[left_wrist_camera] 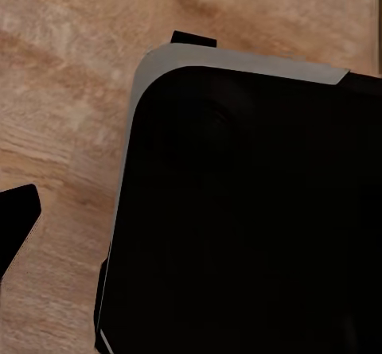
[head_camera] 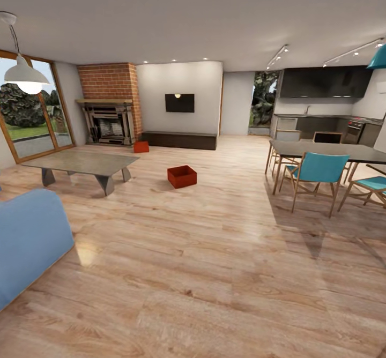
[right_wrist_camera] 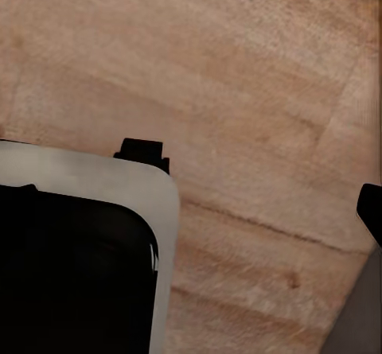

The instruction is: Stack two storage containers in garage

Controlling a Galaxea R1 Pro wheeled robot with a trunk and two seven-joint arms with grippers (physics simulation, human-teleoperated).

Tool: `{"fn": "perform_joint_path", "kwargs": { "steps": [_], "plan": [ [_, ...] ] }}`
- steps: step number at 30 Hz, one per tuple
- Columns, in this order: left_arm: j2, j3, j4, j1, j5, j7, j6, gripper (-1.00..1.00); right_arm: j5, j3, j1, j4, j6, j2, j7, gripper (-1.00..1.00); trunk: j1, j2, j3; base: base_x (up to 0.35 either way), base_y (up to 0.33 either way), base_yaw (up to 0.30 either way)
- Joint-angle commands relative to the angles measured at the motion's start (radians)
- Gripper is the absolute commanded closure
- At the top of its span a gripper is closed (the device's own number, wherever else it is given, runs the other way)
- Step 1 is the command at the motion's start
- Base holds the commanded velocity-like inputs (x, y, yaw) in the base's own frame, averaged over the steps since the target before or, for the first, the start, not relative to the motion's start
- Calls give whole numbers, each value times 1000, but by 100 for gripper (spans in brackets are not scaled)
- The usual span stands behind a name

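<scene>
Blue sofa (head_camera: 27,240); beyond, two storage containers (head_camera: 182,176) (head_camera: 141,147) on wood floor (head_camera: 214,272).

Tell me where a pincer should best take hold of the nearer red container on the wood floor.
Probably on the thin rim of the nearer red container, from above: it sits upright and open-topped on the wood floor, so one finger could go inside a wall and one outside. The near wall faces the robot, with bare floor in front.
</scene>
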Motion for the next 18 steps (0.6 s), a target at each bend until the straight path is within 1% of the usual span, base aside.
{"fn": "perform_joint_path", "kwargs": {
  "steps": [1, 18],
  "plan": [
    [0, 0, -1, 0, 6, 0, -2, -100, -10, 8, -1, 3, -5, 0, 5, -100, 1, 0, -1, 323, 0, 0],
    [0, 0, -1, 0, 6, 0, -1, -100, -14, 5, -1, 3, -5, 2, 5, -100, 1, 0, -1, 323, 0, -3]
  ]
}}
